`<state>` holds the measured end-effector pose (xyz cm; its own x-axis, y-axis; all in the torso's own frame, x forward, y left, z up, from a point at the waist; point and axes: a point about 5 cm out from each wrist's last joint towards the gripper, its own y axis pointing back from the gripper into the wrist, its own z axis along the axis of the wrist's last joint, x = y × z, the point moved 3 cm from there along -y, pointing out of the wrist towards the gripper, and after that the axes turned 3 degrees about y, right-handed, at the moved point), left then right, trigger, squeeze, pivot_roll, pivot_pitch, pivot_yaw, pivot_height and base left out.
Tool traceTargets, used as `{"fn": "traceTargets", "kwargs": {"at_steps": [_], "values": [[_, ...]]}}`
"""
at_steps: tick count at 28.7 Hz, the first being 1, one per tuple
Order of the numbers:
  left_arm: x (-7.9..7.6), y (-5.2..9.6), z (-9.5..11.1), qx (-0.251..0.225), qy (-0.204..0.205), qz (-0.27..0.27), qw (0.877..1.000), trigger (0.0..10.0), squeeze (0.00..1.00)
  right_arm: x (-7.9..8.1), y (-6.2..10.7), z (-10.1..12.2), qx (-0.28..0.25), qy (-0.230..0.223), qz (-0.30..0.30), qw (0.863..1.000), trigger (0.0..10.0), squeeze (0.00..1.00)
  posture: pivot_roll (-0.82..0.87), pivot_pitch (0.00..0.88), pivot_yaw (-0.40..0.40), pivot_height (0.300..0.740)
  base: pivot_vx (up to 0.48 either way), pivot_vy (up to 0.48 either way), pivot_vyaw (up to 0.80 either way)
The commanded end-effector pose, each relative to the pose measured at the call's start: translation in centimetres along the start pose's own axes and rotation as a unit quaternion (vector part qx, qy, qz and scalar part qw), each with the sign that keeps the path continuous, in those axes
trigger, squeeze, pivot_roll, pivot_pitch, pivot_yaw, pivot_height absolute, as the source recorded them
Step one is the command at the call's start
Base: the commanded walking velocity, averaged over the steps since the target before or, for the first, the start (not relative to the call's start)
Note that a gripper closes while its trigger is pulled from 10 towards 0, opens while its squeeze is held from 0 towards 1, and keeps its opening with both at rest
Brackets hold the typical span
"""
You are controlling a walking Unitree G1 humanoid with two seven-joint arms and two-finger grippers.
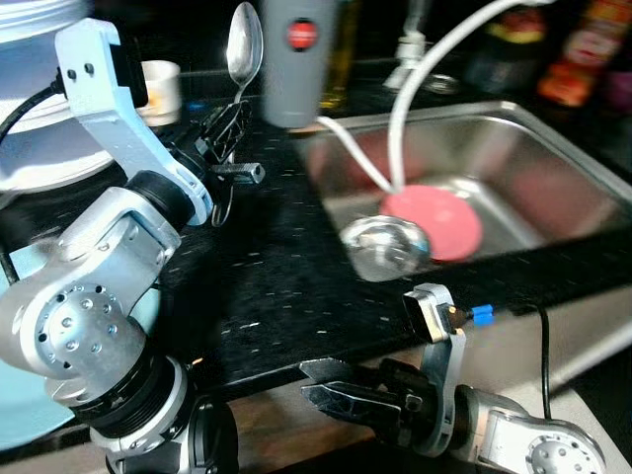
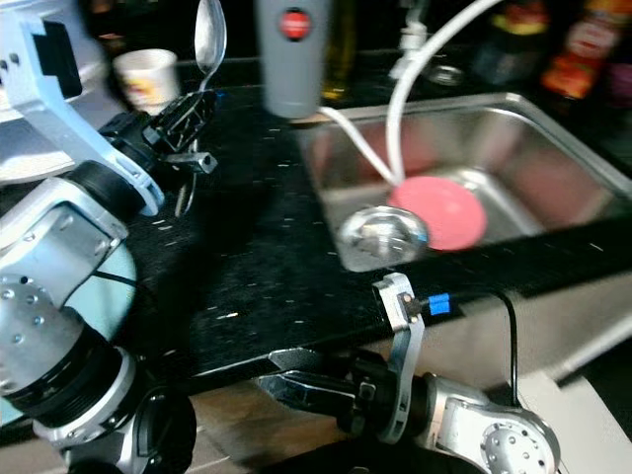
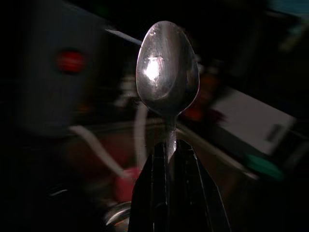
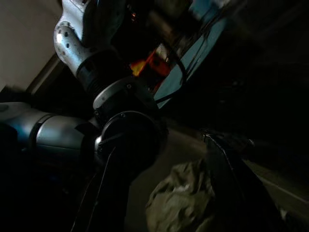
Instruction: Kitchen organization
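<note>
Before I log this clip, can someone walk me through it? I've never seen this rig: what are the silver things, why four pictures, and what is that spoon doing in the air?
The silver things are the two arms of a humanoid robot, each ending in a gripper with two long black fingers. The two wide pictures come from a stereo camera on its head, looking down at a black countertop and a steel sink. The other two come from cameras on its wrists, looking along the fingers.

The left gripper is raised over the counter and holds a metal spoon by its handle, bowl upward; the left wrist view shows it up close. The right gripper hangs low in front of the counter edge, holding nothing, fingers apart.

In the sink lie a pink disc-like item, a white hose and a shiny metal piece. A grey container stands on the counter.
</note>
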<state>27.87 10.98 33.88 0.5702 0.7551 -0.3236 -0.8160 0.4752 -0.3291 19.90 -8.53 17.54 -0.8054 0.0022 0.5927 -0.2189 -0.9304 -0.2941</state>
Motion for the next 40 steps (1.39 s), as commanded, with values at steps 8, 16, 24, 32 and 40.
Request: {"fn": "traceTargets", "kwargs": {"at_steps": [8,16,24,32,40], "values": [[-3.3,0.0,-1.3,0.059,-0.089,-0.117,0.987,10.0,0.00,0.5,0.3,0.2,-0.020,-0.009,0.022,1.000,10.0,0.00,0.06,0.071,-0.012,0.740,0.000,0.000,-0.80],[-1.9,-0.3,-3.4,0.147,-0.289,-0.111,0.939,10.0,0.00,0.4,0.3,0.2,-0.018,-0.010,0.023,1.000,10.0,0.00,0.06,0.067,-0.012,0.740,0.000,0.000,-0.80],[1.7,-2.1,-3.4,0.151,-0.396,-0.014,0.906,10.0,0.00,0.3,0.3,0.3,-0.029,-0.013,0.014,0.999,10.0,0.00,0.05,0.070,-0.007,0.740,0.000,0.000,-0.20],[3.6,-3.5,-3.7,0.149,-0.524,0.022,0.838,10.0,0.00,0.3,0.3,0.2,-0.029,-0.015,0.012,0.999,10.0,0.00,0.05,0.059,-0.001,0.740,0.000,0.000,0.00],[4.3,-5.6,-5.0,0.138,-0.661,-0.030,0.737,10.0,0.00,0.4,0.1,-0.1,-0.027,-0.016,0.011,0.999,10.0,0.00,0.05,0.062,0.004,0.740,0.000,0.000,0.00]]}}
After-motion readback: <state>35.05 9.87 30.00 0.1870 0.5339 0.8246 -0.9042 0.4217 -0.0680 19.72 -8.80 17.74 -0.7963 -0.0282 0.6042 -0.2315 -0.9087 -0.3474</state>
